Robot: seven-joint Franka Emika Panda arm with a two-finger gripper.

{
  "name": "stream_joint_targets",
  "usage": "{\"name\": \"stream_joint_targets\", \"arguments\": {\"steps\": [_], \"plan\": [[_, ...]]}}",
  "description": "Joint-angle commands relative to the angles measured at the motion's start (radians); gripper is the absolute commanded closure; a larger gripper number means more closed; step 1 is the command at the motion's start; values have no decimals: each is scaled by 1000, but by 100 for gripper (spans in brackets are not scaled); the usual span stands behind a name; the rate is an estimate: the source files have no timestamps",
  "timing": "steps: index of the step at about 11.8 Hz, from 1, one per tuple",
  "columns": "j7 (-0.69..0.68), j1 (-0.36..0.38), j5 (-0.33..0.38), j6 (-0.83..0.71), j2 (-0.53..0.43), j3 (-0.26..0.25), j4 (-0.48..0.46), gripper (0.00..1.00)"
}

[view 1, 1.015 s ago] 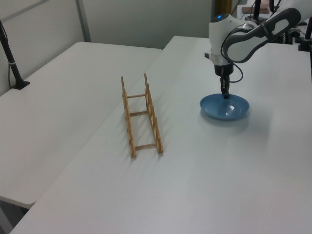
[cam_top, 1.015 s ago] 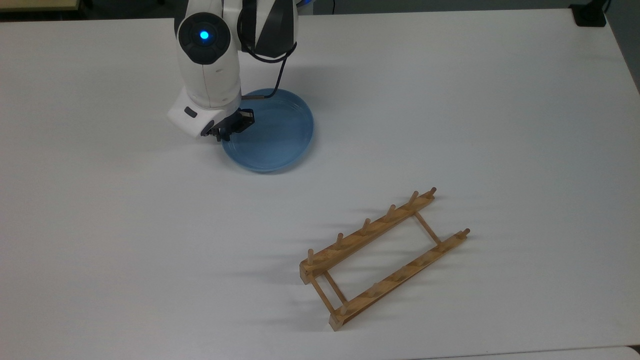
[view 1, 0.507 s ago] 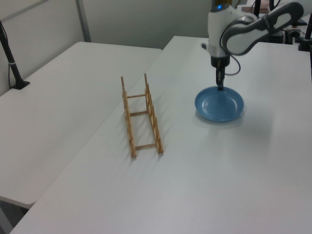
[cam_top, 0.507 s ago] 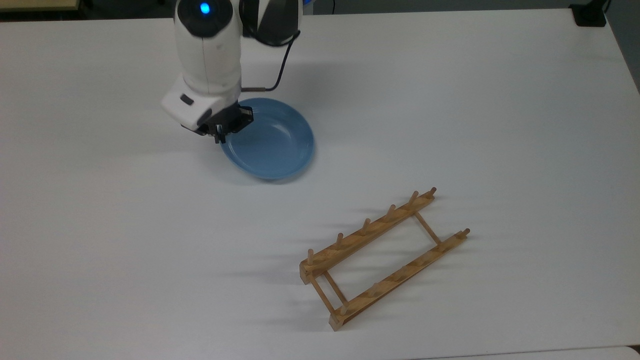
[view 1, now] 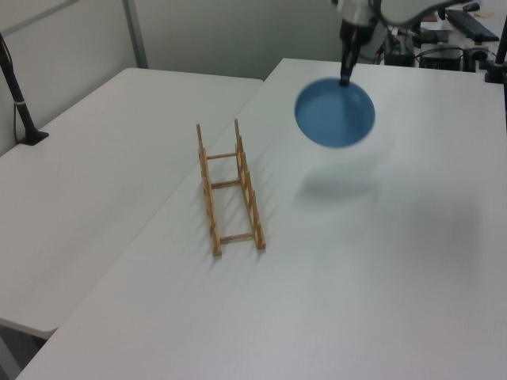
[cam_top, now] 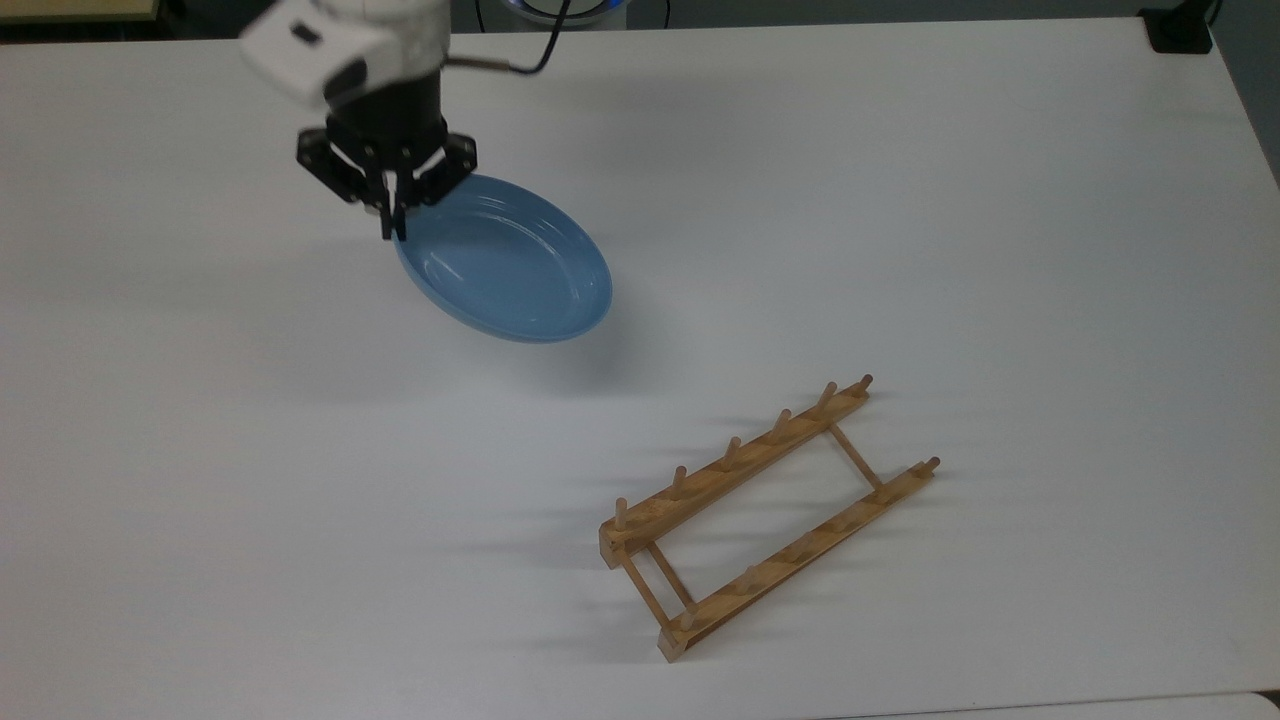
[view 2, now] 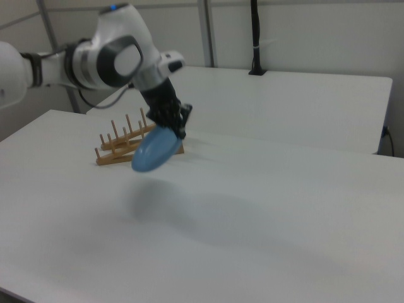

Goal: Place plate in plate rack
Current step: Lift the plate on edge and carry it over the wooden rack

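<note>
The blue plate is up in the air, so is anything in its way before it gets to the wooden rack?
Nothing visible. The gripper holds the plate by its rim above the table, and only bare tabletop lies between it and the plate rack.

gripper (cam_top: 392, 215) pinching tilted plate (cam_top: 505, 262), rack (cam_top: 765, 515) apart

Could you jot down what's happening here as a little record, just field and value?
holder: gripper, shut on the rim of the plate
carried item: plate, blue, tilted, hanging in the air above its shadow
destination: plate rack, wooden, nothing in it
surface: white table
gap: plate and rack apart
</note>
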Motion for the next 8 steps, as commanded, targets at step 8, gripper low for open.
{"name": "stream_joint_targets", "arguments": {"steps": [8], "plan": [[1149, 239, -855, 203, 37, 6, 129, 100]]}}
